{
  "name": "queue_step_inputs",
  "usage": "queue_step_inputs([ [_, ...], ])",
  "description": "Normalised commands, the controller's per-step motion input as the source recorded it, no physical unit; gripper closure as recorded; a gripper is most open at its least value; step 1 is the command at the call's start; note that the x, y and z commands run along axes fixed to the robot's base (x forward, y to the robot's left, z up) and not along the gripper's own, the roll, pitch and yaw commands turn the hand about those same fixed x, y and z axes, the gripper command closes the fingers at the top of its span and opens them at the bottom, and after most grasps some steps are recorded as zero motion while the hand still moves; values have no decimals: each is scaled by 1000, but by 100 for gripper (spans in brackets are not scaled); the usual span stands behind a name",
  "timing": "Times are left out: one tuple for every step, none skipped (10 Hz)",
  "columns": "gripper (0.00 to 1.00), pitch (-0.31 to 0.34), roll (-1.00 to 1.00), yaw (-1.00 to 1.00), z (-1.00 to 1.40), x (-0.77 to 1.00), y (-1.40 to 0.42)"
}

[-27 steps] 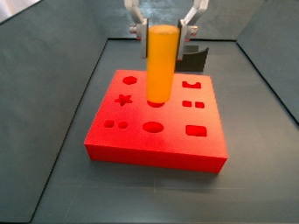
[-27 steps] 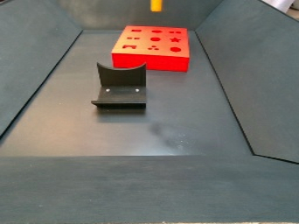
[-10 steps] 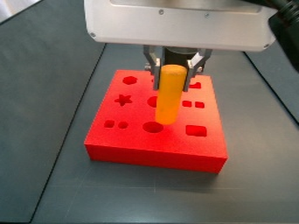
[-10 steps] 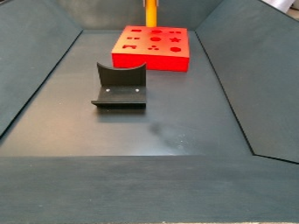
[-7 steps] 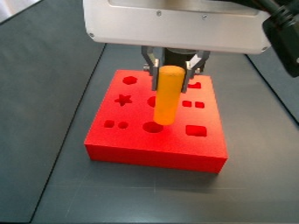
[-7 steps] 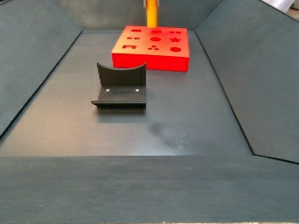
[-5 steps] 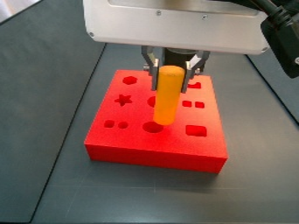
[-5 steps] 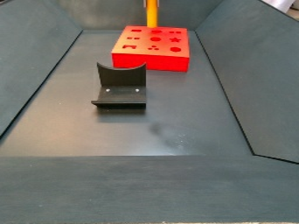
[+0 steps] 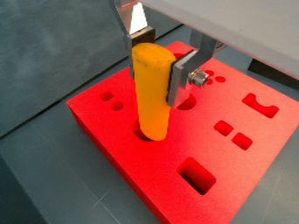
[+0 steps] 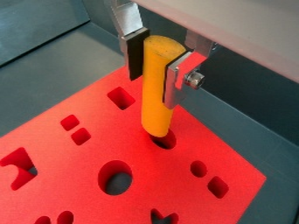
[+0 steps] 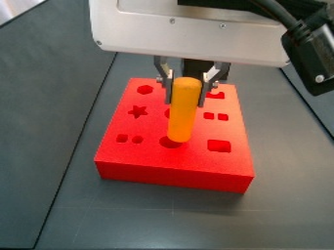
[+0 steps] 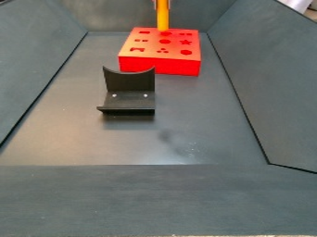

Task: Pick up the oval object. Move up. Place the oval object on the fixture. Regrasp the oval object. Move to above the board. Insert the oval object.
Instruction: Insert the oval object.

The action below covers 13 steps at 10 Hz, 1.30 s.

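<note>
The oval object (image 11: pixel 181 109) is a long yellow-orange peg standing upright over the red board (image 11: pixel 156 168). My gripper (image 11: pixel 187 78) is shut on the peg's upper part, a silver finger (image 9: pixel 183 75) on each side. In both wrist views the peg (image 9: pixel 152 92) (image 10: pixel 156 87) has its lower end at the board's oval hole and seems just above it. In a side view the peg (image 12: pixel 161 13) hangs over the board (image 12: pixel 158 61) at the far end, and the dark fixture (image 12: pixel 128 91) stands bare nearer the middle of the floor.
The board carries other cut-outs: a star (image 11: pixel 139 110), round holes (image 11: pixel 145 90) and square slots (image 11: pixel 220 145). The white wrist housing (image 11: pixel 196 29) hangs low over the board. Sloping dark walls (image 12: pixel 247 83) close in the grey floor.
The gripper has come down with the peg. Its lower end, which hung just above the board half a second ago, is still just above the oval hole.
</note>
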Motion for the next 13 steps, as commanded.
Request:
queue_step_inputs([
  [100, 0, 84, 0, -51, 0, -66],
  [100, 0, 47, 0, 0, 0, -40],
  [100, 0, 19, 0, -29, 0, 0],
  [100, 0, 43, 0, -131, -40, 31],
  [100, 0, 63, 0, -140, -51, 40],
  [100, 0, 39, 0, -71, -23, 0],
  [100, 0, 0, 0, -17, 0, 0],
  [100, 0, 34, 0, -109, 0, 0],
  [100, 0, 34, 0, -100, 0, 0],
  [100, 0, 26, 0, -77, 0, 0],
  [100, 0, 39, 0, -94, 0, -9],
  [100, 0, 83, 0, -123, 0, -97],
  [100, 0, 103, 0, -111, 0, -151],
])
